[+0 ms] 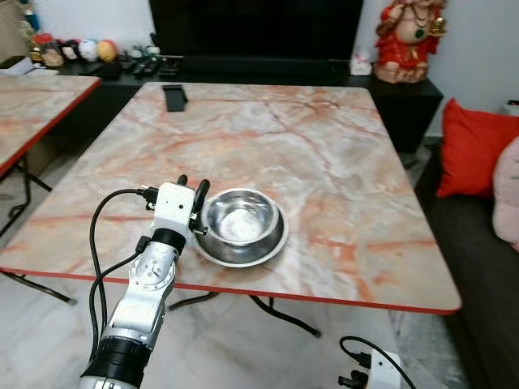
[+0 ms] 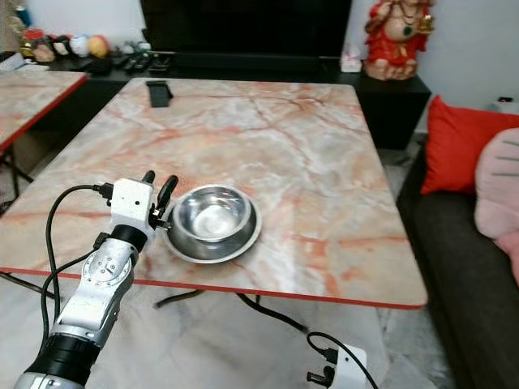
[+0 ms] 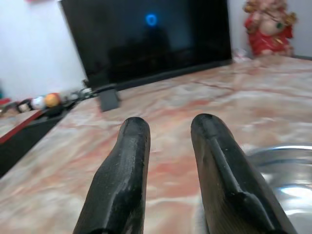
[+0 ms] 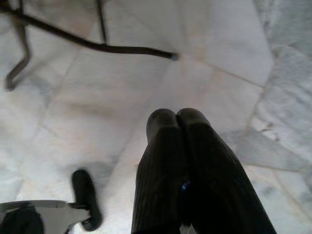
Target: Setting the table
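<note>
The left hand (image 1: pixel 192 185) is seen raised over the near part of the worktop (image 1: pixel 324 162), its two black fingers (image 3: pixel 122 170) spread apart with a clear gap between them. The hand is placed just beside the left rim of a steel bowl (image 1: pixel 240 225); whether a finger touches the rim cannot be told. In the left wrist view, the bowl's shiny rim (image 3: pixel 282 165) is seen next to one finger, with nothing pinched between the two. The bowl is set upright near the front edge of the marbled, red-edged worktop, with nothing in it.

The right hand (image 4: pixel 176 117) is held low beside the robot, its fingers pressed together and pointed down at the pale tiled floor (image 4: pixel 219 44). A black table leg (image 4: pixel 97 46) is seen crossing the floor ahead of it.

Further out, a small dark object (image 1: pixel 174 96) is seen standing at the far left of the worktop, well apart from the bowl. Behind the worktop, a large dark television (image 1: pixel 255 28) is set on a low black cabinet (image 1: pixel 397 93), with a red figurine (image 1: pixel 409 40) at its right end and small ornaments (image 1: pixel 77 51) at its left. A red cushion (image 1: pixel 474 150) is seen on a dark sofa (image 1: pixel 478 275) to the right, and a second worktop (image 1: pixel 36 101) to the left.
</note>
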Motion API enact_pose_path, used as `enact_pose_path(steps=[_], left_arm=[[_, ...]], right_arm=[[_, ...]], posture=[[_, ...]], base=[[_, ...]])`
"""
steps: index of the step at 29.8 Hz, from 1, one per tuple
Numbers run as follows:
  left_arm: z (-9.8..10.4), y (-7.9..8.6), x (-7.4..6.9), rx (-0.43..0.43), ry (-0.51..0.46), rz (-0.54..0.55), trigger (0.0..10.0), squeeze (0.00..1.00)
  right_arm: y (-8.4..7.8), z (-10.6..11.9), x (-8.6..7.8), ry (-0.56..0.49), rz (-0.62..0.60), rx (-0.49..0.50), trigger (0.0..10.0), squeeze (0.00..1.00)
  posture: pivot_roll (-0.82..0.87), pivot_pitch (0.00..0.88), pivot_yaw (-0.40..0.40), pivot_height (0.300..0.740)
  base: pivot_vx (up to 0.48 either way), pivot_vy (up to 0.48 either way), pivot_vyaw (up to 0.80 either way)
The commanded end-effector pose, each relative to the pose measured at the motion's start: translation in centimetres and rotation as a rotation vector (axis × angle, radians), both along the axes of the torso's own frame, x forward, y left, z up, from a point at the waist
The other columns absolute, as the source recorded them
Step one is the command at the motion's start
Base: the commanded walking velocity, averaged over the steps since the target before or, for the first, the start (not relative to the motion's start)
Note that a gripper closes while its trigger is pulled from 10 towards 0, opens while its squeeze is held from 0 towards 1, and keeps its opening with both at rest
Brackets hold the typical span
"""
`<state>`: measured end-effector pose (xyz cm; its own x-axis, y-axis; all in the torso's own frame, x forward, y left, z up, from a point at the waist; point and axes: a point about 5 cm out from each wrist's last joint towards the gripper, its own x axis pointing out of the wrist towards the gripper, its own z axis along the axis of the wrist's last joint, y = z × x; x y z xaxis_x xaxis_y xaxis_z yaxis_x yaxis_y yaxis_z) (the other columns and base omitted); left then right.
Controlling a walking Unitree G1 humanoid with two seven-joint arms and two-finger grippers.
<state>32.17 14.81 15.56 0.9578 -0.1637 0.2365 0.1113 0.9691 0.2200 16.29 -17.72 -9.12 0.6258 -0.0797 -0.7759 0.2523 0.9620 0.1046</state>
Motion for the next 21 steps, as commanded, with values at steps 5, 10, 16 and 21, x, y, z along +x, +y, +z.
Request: enact_pose_path(steps=[5, 10, 16, 21], left_arm=[[0.25, 0.58, 0.18, -0.015, -0.005, 0.027, 10.0, 0.0], [0.43, 1.0, 0.22, -0.015, -0.011, 0.038, 10.0, 0.0], [0.59, 0.81, 0.31, -0.018, -0.016, 0.035, 10.0, 0.0], [0.82, 0.62, 0.39, -0.035, -0.02, 0.032, 10.0, 0.0]], right_arm=[[0.4, 0.0, 0.09, -0.003, -0.005, 0.012, 10.0, 0.0], [0.41, 0.01, 0.12, -0.004, 0.002, 0.014, 10.0, 0.0], [0.36, 0.04, 0.16, -0.006, -0.001, 0.012, 10.0, 0.0], [0.34, 0.05, 0.18, -0.006, -0.002, 0.012, 10.0, 0.0]], posture=[[0.03, 0.0, 0.008, 0.736], [0.03, 0.0, 0.007, 0.736], [0.03, 0.0, 0.007, 0.736], [0.03, 0.0, 0.007, 0.736]], base=[[0.0, 0.449, 0.0], [0.0, 0.451, 0.0], [0.0, 0.451, 0.0], [0.0, 0.452, 0.0]])
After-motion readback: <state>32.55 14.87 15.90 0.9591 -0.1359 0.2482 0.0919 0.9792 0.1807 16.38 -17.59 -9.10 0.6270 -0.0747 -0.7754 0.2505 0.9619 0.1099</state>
